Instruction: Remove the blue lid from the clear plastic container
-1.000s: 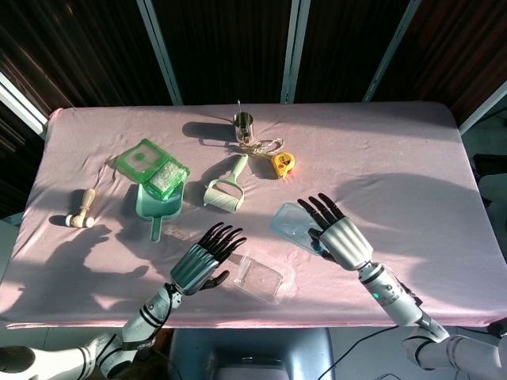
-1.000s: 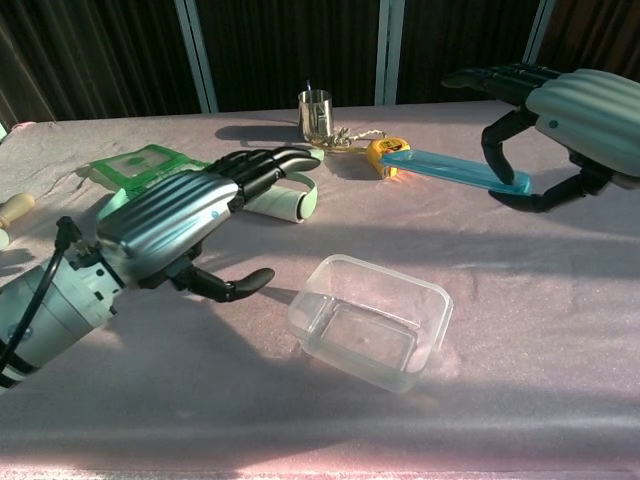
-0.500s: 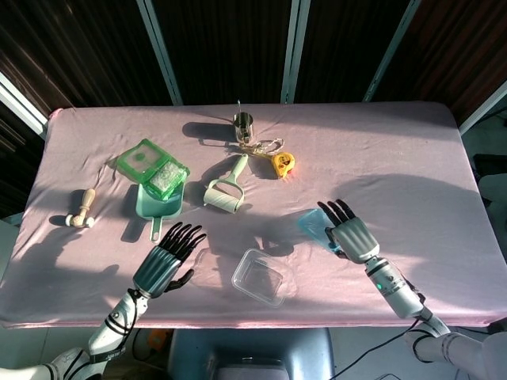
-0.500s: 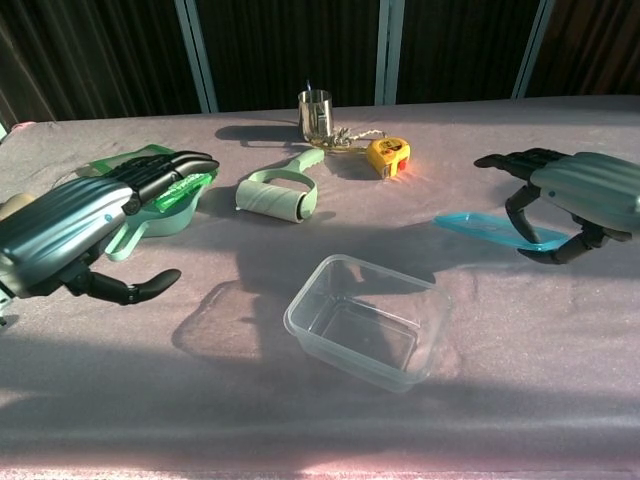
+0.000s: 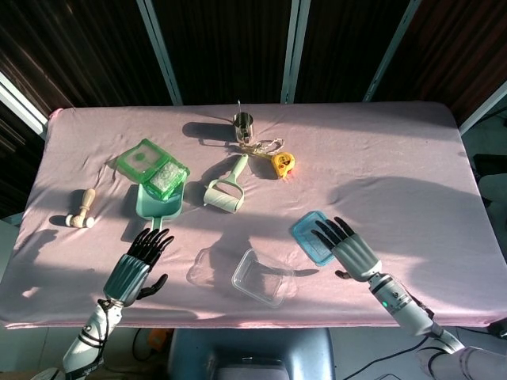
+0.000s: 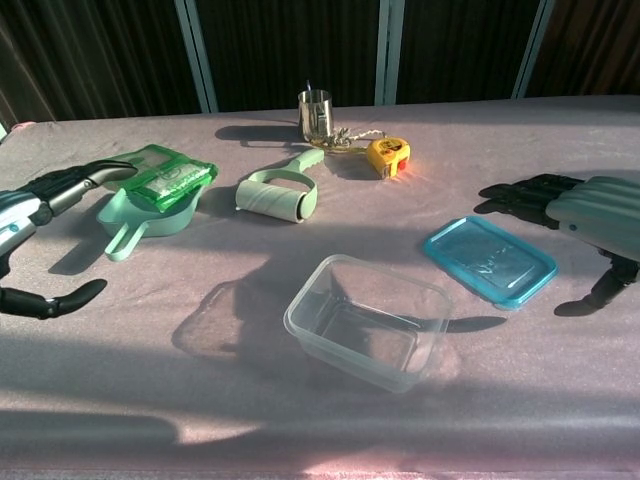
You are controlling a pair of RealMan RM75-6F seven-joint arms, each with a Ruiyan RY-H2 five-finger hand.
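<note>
Lying apart — one blue lid, one clear container

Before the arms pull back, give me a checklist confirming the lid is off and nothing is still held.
1. Blue lid off the clear container: ok, it lies flat on the cloth beside it.
2. Container upright and open: ok.
3. Right hand holds nothing: ok, fingers apart next to the lid.
4. Right hand clear of the lid: cannot tell, fingertips look very near its edge.
5. Left hand holds nothing: ok, open and away from the container.
</note>
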